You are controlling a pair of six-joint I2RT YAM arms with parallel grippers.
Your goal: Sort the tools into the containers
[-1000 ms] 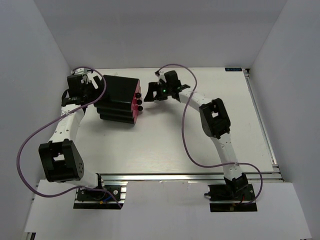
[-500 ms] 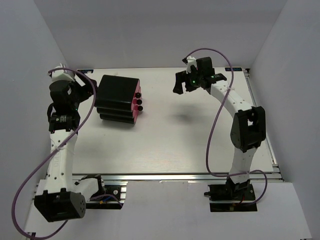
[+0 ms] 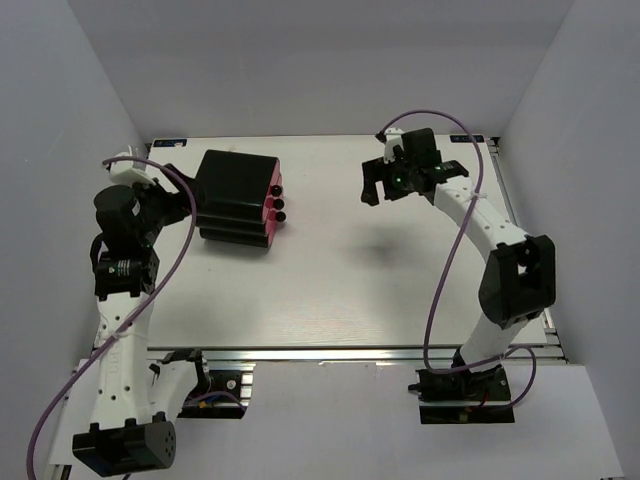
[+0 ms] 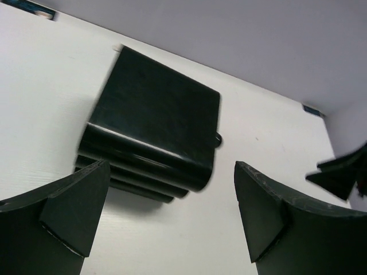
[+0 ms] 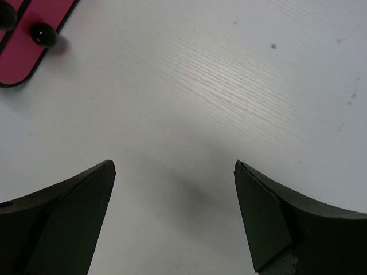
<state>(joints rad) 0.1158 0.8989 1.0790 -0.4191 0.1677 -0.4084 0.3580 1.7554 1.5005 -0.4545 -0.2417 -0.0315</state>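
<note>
Cabinet (image 3: 235,190): is being shown on the far left part of the table (image 3: 340,280), black and box-like, with its front turned to the right.
Drawers (image 3: 269,206): are being seen as three stacked pink fronts, each with a round black knob (image 3: 277,203), lying about flush with the cabinet.
Left gripper (image 4: 171,165): is being held above the table just left of the cabinet, apart from it. Its jaws are being kept wide, with nothing between them, and the cabinet's near side and top are being framed by them.
Right gripper (image 5: 174,164): is being held over bare table, well to the right of the drawers. Its jaws are being kept wide and nothing is being gripped. A corner of a pink front is being caught in the upper left of its wrist view.
</note>
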